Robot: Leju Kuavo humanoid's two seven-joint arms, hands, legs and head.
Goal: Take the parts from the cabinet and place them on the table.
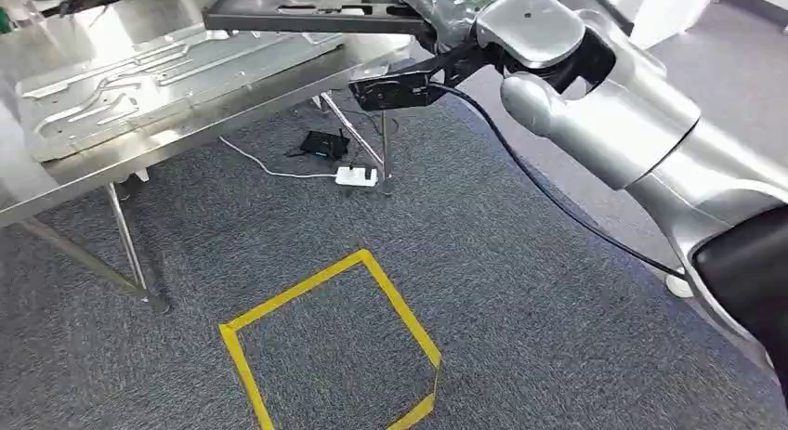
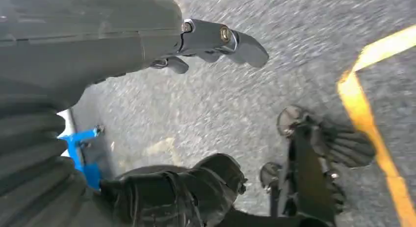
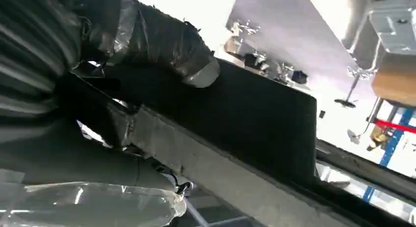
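the right hand [image 1: 446,17], at one o'clock in the head view, is gripping a flat dark metal frame part [image 1: 307,7] over the ribbed steel table [image 1: 177,86]. the right wrist view is showing taped fingers [image 3: 162,40] clamped on its dark panel. the left hand [image 2: 147,36] is hanging over grey carpet [image 2: 206,109], fingers apart, blurred.

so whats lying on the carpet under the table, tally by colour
black: 1, the small box
white: 2, the power strip and its cable
total: 3
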